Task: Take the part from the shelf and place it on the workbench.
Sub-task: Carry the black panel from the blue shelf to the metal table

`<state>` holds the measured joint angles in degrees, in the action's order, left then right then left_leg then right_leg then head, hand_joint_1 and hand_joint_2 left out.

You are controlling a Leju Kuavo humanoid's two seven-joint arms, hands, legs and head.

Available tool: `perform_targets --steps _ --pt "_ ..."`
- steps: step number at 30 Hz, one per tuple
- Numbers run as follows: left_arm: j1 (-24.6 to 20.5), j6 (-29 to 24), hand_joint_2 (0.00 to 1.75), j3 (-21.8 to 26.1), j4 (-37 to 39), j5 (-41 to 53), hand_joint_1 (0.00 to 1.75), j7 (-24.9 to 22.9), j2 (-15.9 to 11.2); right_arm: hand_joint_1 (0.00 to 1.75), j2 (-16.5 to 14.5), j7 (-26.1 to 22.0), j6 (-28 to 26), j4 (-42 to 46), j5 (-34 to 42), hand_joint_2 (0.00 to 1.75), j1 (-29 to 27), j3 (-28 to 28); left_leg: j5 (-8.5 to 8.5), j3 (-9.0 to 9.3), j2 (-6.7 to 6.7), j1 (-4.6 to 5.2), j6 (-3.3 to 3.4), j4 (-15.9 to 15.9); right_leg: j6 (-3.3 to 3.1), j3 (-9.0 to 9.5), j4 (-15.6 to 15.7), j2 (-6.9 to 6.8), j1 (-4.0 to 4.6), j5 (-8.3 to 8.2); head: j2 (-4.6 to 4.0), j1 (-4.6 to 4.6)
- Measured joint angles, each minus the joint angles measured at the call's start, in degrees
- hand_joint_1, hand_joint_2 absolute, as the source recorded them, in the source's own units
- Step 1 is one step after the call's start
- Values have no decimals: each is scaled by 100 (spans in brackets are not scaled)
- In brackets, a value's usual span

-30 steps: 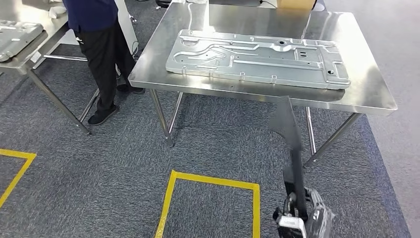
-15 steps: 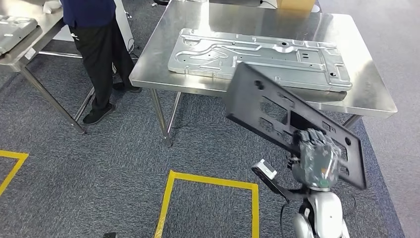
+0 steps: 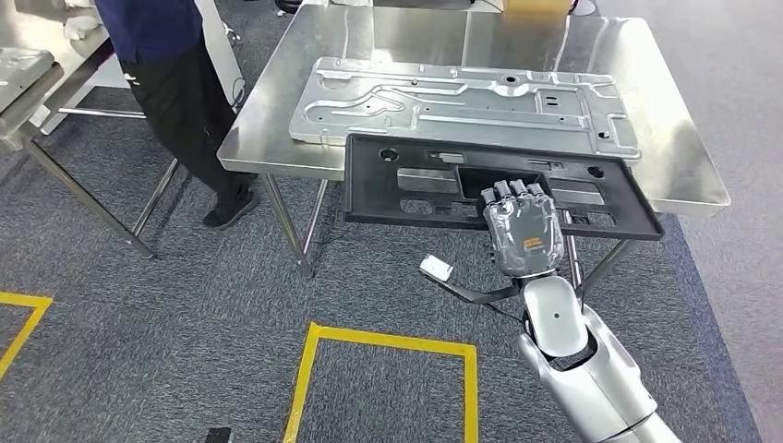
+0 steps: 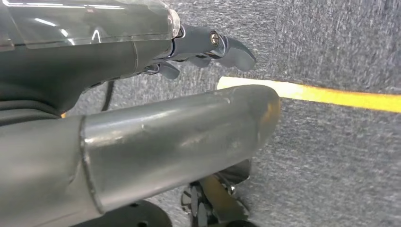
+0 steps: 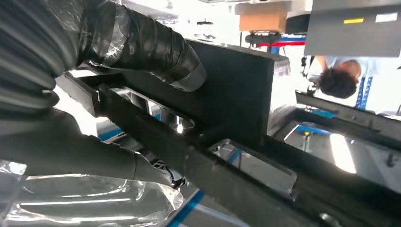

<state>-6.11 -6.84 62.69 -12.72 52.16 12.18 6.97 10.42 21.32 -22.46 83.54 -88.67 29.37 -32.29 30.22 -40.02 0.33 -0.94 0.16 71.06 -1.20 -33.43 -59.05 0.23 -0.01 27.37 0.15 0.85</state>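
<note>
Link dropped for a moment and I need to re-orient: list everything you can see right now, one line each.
black part: one, black flat frame with cutouts, held level over the near edge of the workbench.
metal panel: one, silver stamped sheet, lying flat on the workbench.
workbench: one, stainless steel, straight ahead.
second table: one, steel, far left, with a silver sheet on it.
cardboard box: one, brown, at the workbench's far edge.
floor tape: yellow lines on grey carpet.
people: two, one in dark clothes, standing between the tables, another in a light shirt.
right hand: grips the black part's near edge.
left hand: holds nothing, above the carpet.
</note>
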Motion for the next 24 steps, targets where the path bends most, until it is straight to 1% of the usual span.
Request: perform_targets --steps 1,2,3,4,5,7,8,9,10,11,12,13,14,15,16,17,18,19,20,22,23,24 --pt "3 0 0 -1 0 -1 0 -1 -13 175 10 4 1 -28 0 175 22 -30 -245 143 -8 21 54 -391 3 42 0 0 10 32 0 2" --pt "4 0 0 -2 0 -1 0 -1 -24 175 18 9 2 -54 0 175 55 -54 -421 282 -15 44 100 -738 14 69 -5 4 25 61 0 4" --pt "1 0 0 -3 0 0 0 -1 -34 175 24 13 2 -79 0 175 89 -74 -502 383 -20 67 133 -978 35 76 -9 7 29 79 0 5" --pt "-1 0 0 -4 0 0 0 -2 -41 175 30 14 3 -101 0 175 117 -89 -505 429 -25 84 151 -1093 61 69 -9 10 25 88 0 8" --pt "-3 0 0 -4 0 1 0 -4 -40 175 35 13 3 -121 0 175 138 -100 -488 444 -26 96 155 -1133 93 63 -1 12 24 90 0 8" --pt "-4 1 0 -8 1 1 0 -7 -34 175 48 10 9 -146 0 175 163 -107 -492 497 -30 67 180 -1230 161 74 6 9 24 121 0 9" --pt "-3 3 0 -10 1 2 0 -9 -32 175 58 12 21 -161 0 175 188 -113 -498 537 -27 46 204 -1283 196 45 -74 7 24 177 0 11" --pt "-7 6 0 -14 2 3 0 -10 -29 175 67 14 40 -181 0 175 223 -123 -503 577 -22 24 225 -1330 229 -55 -280 6 17 281 0 13" --pt "-13 10 0 -18 2 4 0 -13 -29 175 75 13 59 -210 0 175 250 -135 -496 601 -18 23 242 -1349 257 -227 -602 6 -6 412 0 15" --pt "-19 15 0 -20 2 5 0 -14 -30 175 77 5 72 -247 0 175 270 -147 -479 616 -15 21 257 -1353 283 -451 -979 5 -28 546 0 16" --pt "-24 21 0 -22 2 6 0 -15 -29 175 77 -10 77 -289 0 175 268 -155 -460 632 -16 20 259 -1350 305 -666 -1314 4 -52 628 0 15" --pt "-22 27 0 -22 2 6 0 -16 -28 175 77 -39 74 -333 0 175 248 -157 -433 657 -20 17 257 -1346 324 -806 -1485 2 -75 606 0 15" --pt "-14 32 0 -22 2 6 0 -16 -25 175 77 -84 67 -374 0 175 223 -157 -403 692 -26 13 250 -1340 339 -842 -1449 -2 -96 474 0 15" --pt "-4 37 0 -22 2 5 0 -15 -20 175 77 -142 57 -410 0 175 196 -153 -365 737 -31 8 235 -1330 348 -767 -1197 -10 -114 244 0 15" --pt "6 42 0 -22 2 4 0 -13 -14 175 77 -214 42 -442 0 175 164 -134 -320 782 -36 3 214 -1318 352 -625 -813 -25 -127 -8 0 16" --pt "9 46 0 -22 2 3 0 -6 -10 175 72 -288 18 -473 0 175 128 -102 -275 814 -40 7 181 -1301 345 -472 -460 -37 -119 -178 0 17" --pt "8 52 0 -21 2 1 0 3 -8 175 60 -361 -5 -500 0 175 87 -51 -237 832 -44 12 145 -1288 321 -355 -197 -43 -106 -263 0 14" --pt "5 57 0 -21 2 -1 0 14 -8 175 43 -425 -27 -523 0 175 37 11 -208 839 -46 19 106 -1284 288 -297 -66 -45 -89 -259 0 13" --pt "1 60 0 -20 2 -2 0 22 -8 175 25 -478 -45 -543 0 175 -17 74 -188 846 -46 27 69 -1289 247 -277 -44 -37 -68 -207 0 10" --pt "3 63 0 -20 2 -3 0 33 -11 175 -7 -564 -67 -563 0 175 -129 216 -130 887 -40 20 2 -1300 159 -232 -12 -23 -81 -156 0 8" --pt "6 63 0 -20 2 -4 0 36 -14 175 -27 -603 -82 -569 0 175 -176 297 -72 884 -38 14 -27 -1228 112 -187 4 -21 -91 -130 0 7" --pt "7 63 0 -20 2 -5 0 38 -17 175 -54 -641 -101 -570 0 175 -216 377 25 816 -37 8 -51 -1043 68 -135 21 -20 -102 -104 0 6"
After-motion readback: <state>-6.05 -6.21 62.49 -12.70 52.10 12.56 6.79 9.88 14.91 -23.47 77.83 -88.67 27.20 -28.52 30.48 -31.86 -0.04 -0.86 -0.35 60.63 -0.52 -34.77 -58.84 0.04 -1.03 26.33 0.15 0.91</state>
